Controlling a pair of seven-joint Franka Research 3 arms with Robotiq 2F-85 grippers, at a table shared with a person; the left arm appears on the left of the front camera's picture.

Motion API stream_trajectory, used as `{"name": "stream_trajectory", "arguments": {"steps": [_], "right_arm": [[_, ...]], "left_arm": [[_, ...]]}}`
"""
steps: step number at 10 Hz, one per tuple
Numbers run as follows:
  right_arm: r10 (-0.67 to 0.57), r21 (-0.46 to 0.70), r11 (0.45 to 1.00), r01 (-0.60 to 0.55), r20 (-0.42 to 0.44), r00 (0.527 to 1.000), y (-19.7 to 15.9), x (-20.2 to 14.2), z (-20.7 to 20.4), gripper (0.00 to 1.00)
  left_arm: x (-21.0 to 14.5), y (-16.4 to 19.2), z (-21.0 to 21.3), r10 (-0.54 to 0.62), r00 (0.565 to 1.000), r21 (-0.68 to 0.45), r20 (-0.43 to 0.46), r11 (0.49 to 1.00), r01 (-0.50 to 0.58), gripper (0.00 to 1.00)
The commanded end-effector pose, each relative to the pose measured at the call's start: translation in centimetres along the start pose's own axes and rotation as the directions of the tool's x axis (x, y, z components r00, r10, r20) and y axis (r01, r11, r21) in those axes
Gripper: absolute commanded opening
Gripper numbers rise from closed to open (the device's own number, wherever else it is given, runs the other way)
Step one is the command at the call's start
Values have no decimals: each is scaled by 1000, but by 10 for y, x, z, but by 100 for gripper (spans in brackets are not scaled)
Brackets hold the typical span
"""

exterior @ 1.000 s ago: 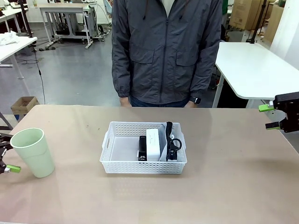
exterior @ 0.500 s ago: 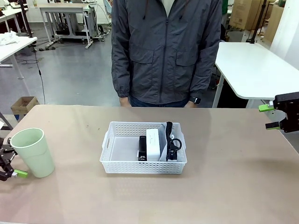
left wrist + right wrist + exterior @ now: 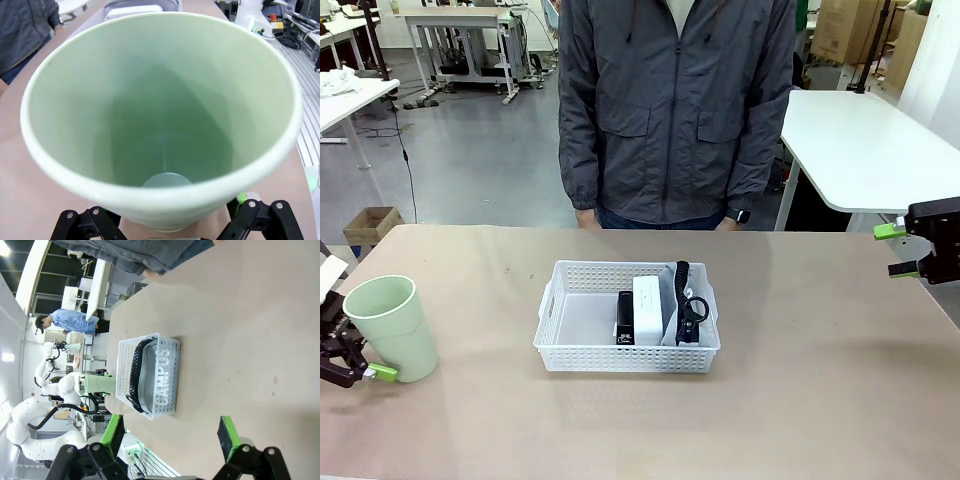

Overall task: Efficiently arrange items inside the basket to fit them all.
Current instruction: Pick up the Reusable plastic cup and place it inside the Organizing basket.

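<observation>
The white lattice basket (image 3: 570, 315) sits mid-table and holds a black stapler (image 3: 624, 318), a small white box (image 3: 647, 306) and the grey pouch (image 3: 686, 300) standing on edge along its right wall. The pale green cup (image 3: 386, 326) stands upright at the table's left edge. My left gripper (image 3: 360, 362) is open, its fingers flanking the foot of the cup (image 3: 160, 125); I cannot tell whether they touch it. My right gripper (image 3: 895, 251) hangs open and empty above the table's far right. From there the basket (image 3: 167, 371) and the pouch's "CAMPUS" print show.
A person in a dark grey jacket (image 3: 675, 110) stands at the far side of the table with hands down. Bare tabletop (image 3: 820, 380) lies between the basket and my right gripper (image 3: 171, 436). The basket's left half (image 3: 582, 312) holds nothing.
My left gripper has slid in from the left edge toward the cup, so its fingers now sit on either side of the cup's base. The right arm and the basket have not moved.
</observation>
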State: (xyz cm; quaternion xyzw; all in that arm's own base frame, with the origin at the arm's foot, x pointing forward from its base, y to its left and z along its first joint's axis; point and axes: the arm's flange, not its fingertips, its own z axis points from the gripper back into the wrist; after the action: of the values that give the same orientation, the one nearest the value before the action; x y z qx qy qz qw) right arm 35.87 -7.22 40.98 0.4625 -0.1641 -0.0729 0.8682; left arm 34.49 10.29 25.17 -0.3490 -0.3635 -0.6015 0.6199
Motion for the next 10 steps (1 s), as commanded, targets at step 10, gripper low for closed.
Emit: {"name": "stream_trajectory", "arguments": {"steps": [10], "right_arm": [[5, 10, 1000, -5, 1, 1000, 0, -1, 1, 100]], "left_arm": [[-41, -42, -36, 11, 979, -71, 201, 997, 4, 100]]}}
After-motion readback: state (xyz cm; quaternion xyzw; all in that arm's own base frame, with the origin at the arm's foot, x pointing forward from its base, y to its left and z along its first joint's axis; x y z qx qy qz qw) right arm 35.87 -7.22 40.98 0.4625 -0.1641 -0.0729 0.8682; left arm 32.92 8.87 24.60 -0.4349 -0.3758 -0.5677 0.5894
